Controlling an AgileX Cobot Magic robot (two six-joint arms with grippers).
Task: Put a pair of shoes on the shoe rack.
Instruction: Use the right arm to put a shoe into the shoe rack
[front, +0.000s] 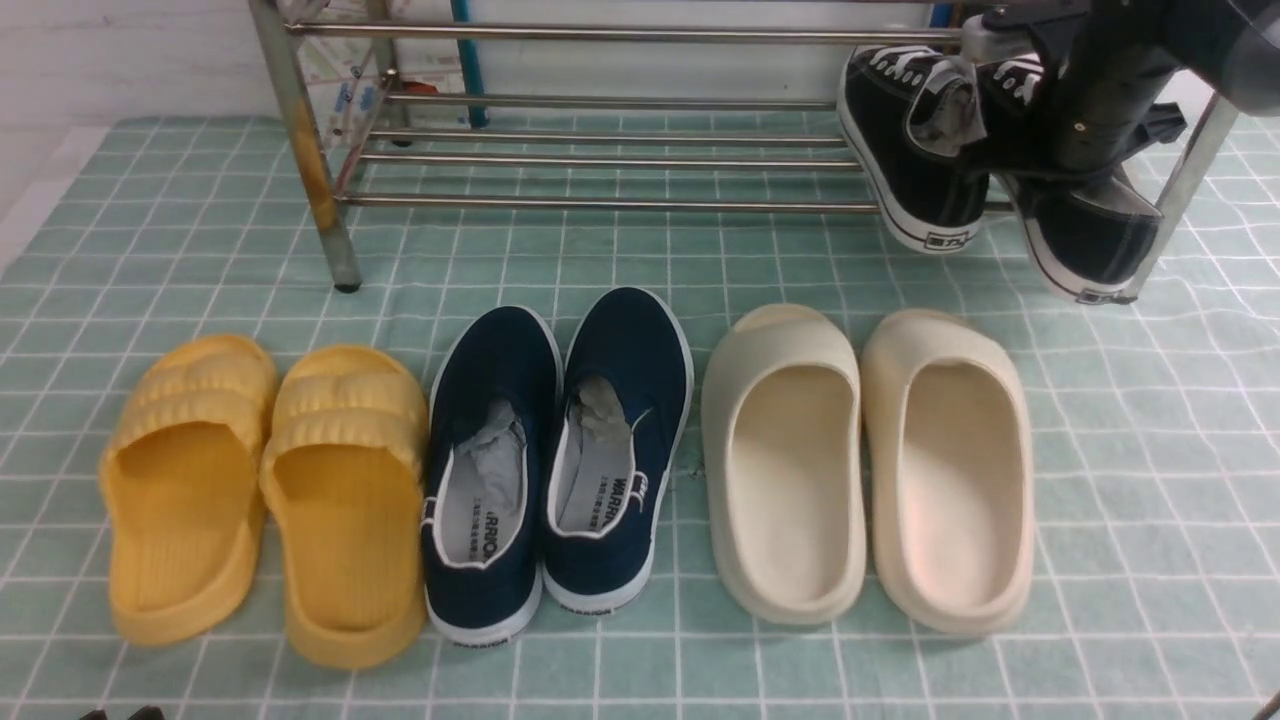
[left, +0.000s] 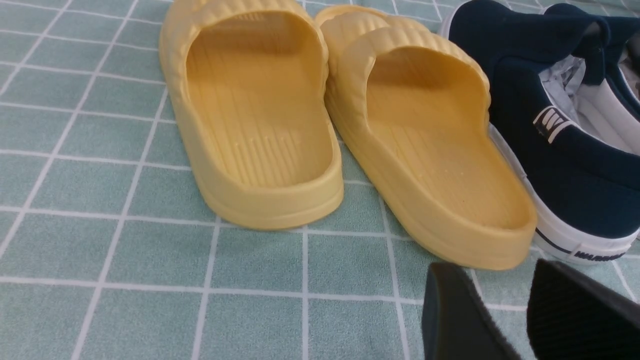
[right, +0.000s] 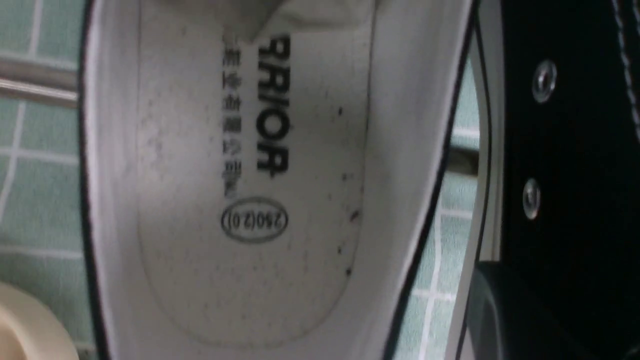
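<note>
Two yellow ridged slides (left: 250, 125) side by side on green checked cloth (left: 125, 250), heels nearest the camera, navy slip-on shoe (left: 565, 165) just beside one, left gripper (left: 515, 325) fingertips parted, holding nothing.

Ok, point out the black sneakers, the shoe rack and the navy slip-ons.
black sneakers (front: 905, 180), front view, canvas side of one shoe
shoe rack (front: 600, 33), front view, top rail
navy slip-ons (front: 630, 345), front view, toe of one shoe

Inside the black sneaker (right: 240, 200), the insole print reads "RRIOR", partly covered by the grey stuffing, with "250(2.0)" in an oval. The navy slip-on shoes (front: 560, 450) show "WARRIOR" on insoles and heel soles.
</note>
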